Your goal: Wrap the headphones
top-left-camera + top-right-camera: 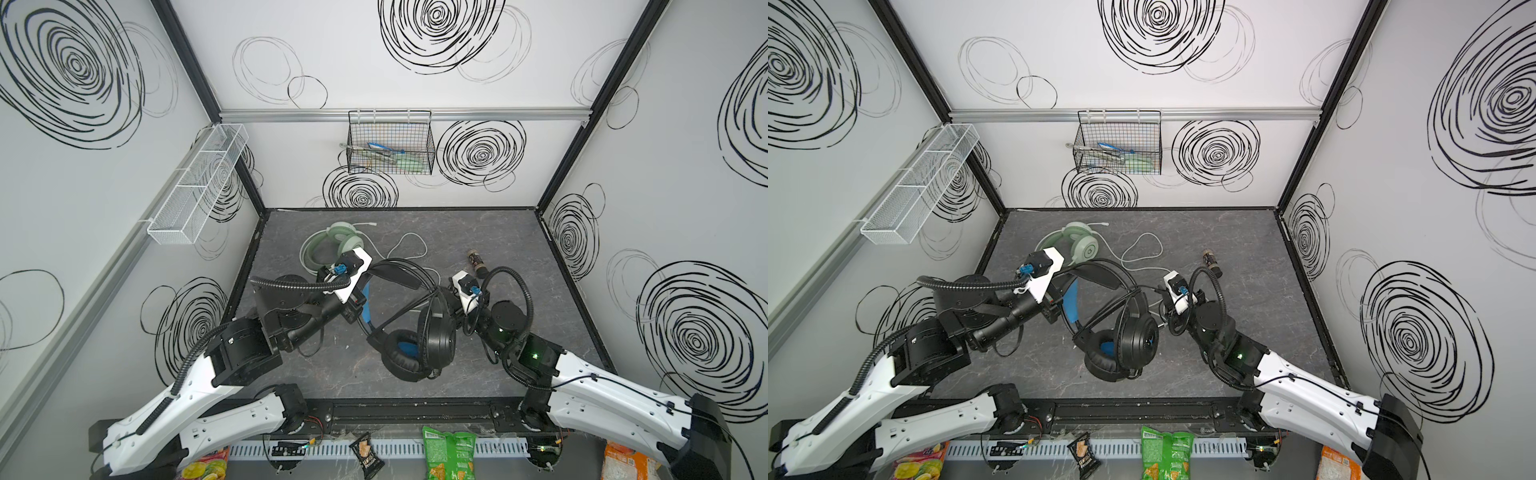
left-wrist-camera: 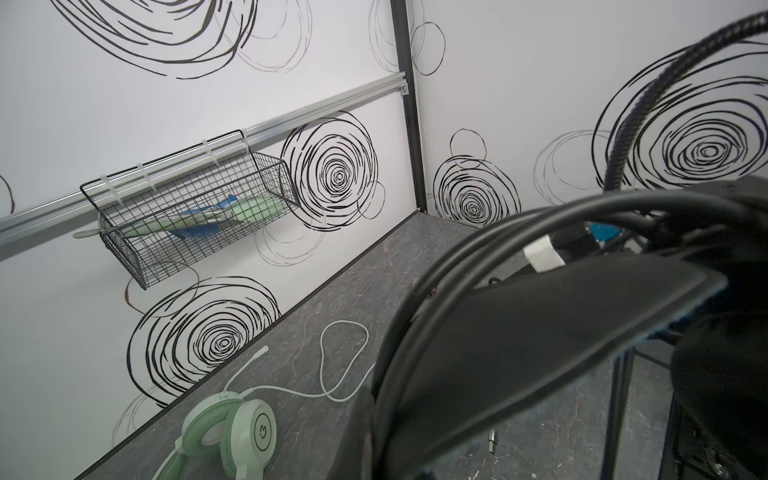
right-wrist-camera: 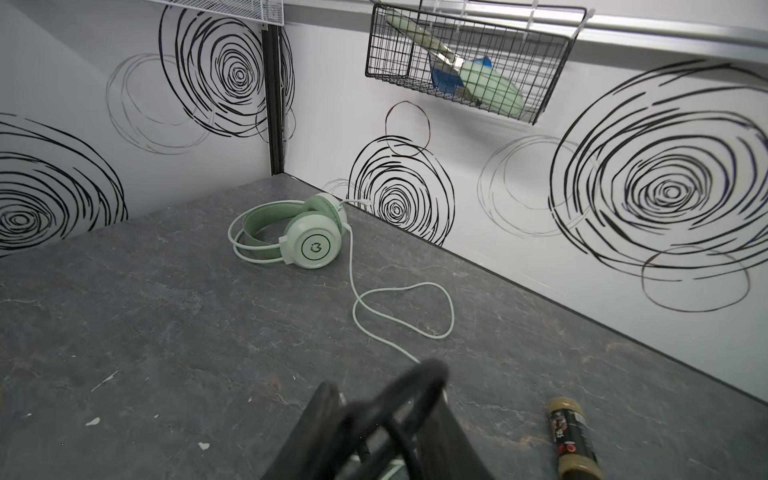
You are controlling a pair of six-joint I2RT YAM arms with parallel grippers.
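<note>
My left gripper is shut on the padded headband of the black headphones and holds them above the table, earcups hanging toward the front. The black cable runs across the headband in loops. My right gripper sits just right of the earcups, fingers apart with loops of that black cable between them. The mint-green headphones lie on the table at the back left, with the white cable trailing in a loose loop toward the middle.
A small brown-capped bottle lies on its side behind the right gripper. A black wire basket hangs on the back wall and a white mesh basket on the left wall. Snack bags sit below the front edge.
</note>
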